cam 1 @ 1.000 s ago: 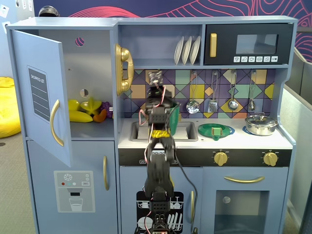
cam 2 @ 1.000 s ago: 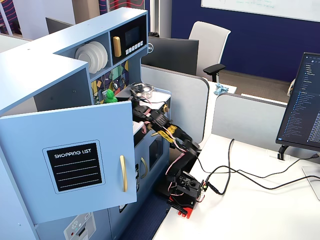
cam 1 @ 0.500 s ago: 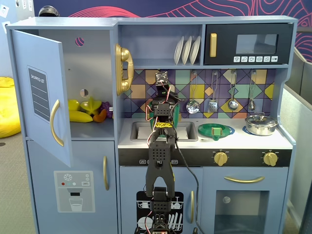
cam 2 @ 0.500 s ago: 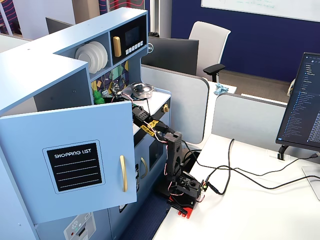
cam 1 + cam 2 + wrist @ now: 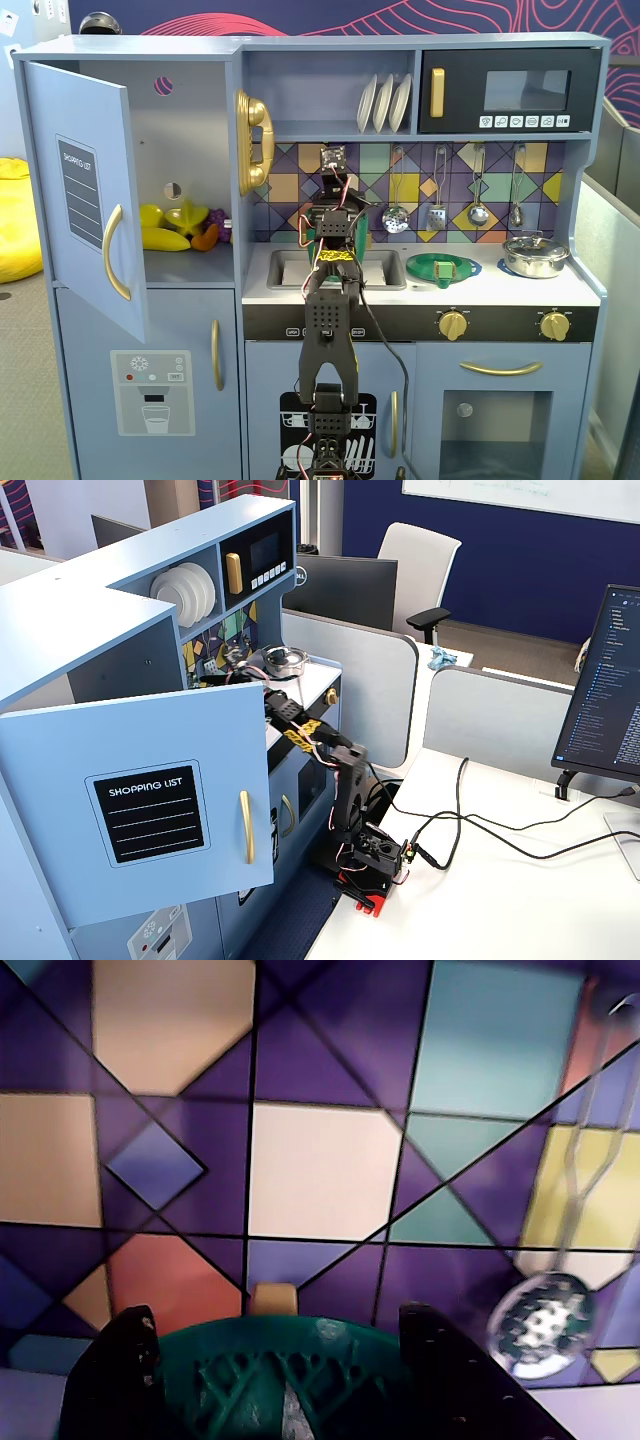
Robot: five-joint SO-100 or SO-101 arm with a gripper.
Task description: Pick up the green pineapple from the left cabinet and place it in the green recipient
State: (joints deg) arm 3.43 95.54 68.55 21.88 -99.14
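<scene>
In the wrist view my gripper is partly open, with its two black fingers apart. Something dark green fills the space between and below them, and I see its ribbed, lattice-patterned surface. I cannot make out for certain in any view whether it is the green pineapple. In a fixed view my arm reaches up over the sink toward the tiled back wall and partly covers the green thing. The left cabinet door stands open; it also shows in another fixed view. No green fruit shows on its shelf.
A yellow banana, a yellow star fruit and other fruit lie in the cabinet. A flat green dish and a silver pot sit on the counter to the right. A slotted spoon hangs on the wall.
</scene>
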